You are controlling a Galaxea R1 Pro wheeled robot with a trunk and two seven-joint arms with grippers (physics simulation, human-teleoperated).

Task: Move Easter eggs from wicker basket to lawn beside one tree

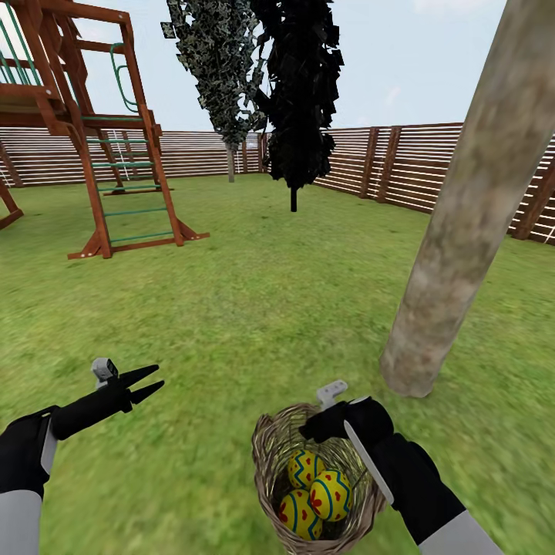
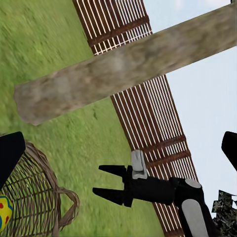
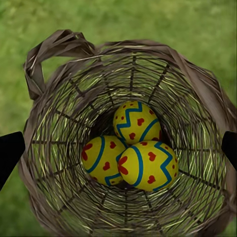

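Head view shows the lawn (image 1: 254, 308) spreading to a slatted fence (image 1: 408, 166), with the tree (image 1: 462, 231) rising just beyond the basket (image 1: 270, 455), which sits on the grass near the trunk's foot. The right gripper (image 1: 327, 424) hangs over the basket's far rim; in the right wrist view its fingers (image 3: 10, 153) stand wide apart at either edge, released and grasping nothing. The left gripper (image 1: 146, 383) hovers well to the side over bare grass, its fingers wide apart and empty. The three eggs (image 3: 131, 145) lie packed together and touching at the bottom of the deep basket, yellow with blue zigzag bands and red hearts. Likely trouble: a fingertip may catch the open weave on the way down and tip the light basket, or a closing grip may slide off a smooth rounded shell, or nudge the neighbouring eggs, because they are so tightly nested.
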